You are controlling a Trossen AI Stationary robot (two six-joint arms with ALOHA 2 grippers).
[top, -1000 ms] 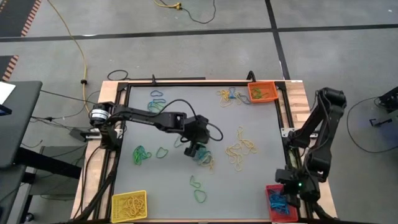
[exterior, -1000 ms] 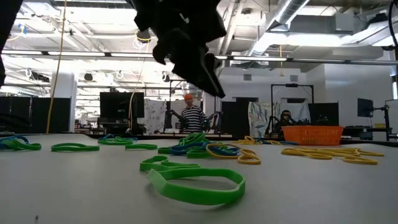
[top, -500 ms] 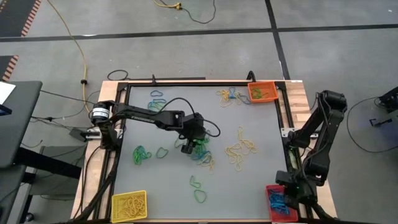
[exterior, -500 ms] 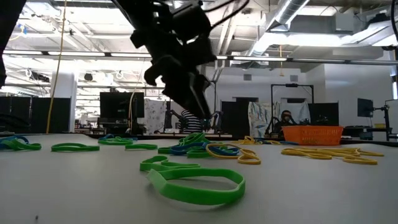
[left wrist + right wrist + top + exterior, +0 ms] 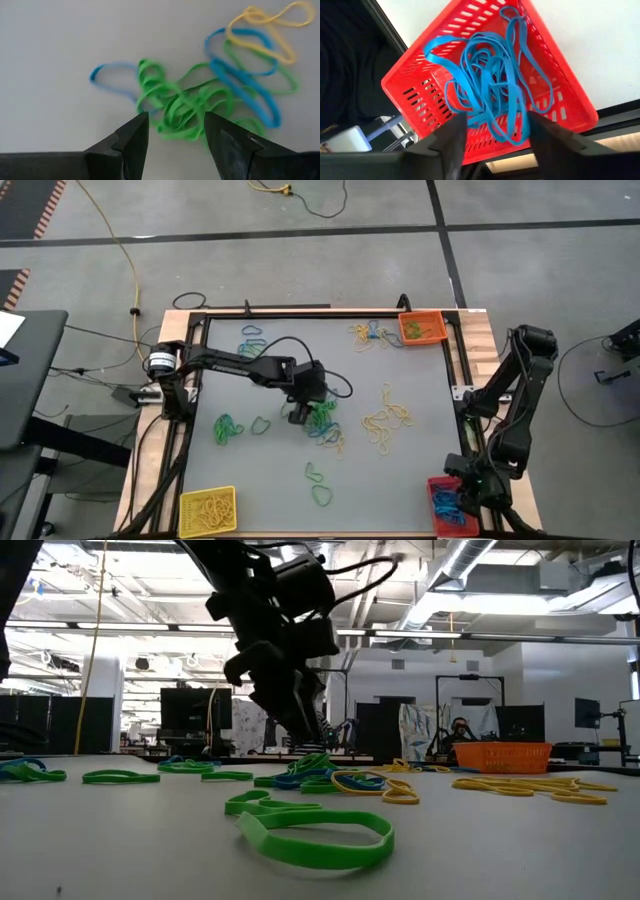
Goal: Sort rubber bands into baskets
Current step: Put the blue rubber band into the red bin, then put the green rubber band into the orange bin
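Over the red basket [image 5: 410, 85] the right hand [image 5: 495, 131] has just opened, blue bands [image 5: 490, 85] delivered; the open left hand [image 5: 175, 132] has lowered over the green tangle [image 5: 190, 107]

Grey table [image 5: 300, 370], yellow cable [image 5: 118, 245] on floor, person [image 5: 462, 730] behind

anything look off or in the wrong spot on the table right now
Mostly no: the loose rubber bands are just unsorted. One oddity: the orange basket holds green bands, while yellow basket holds yellow bands and red basket holds blue ones. Left gripper hangs open over a green tangle.
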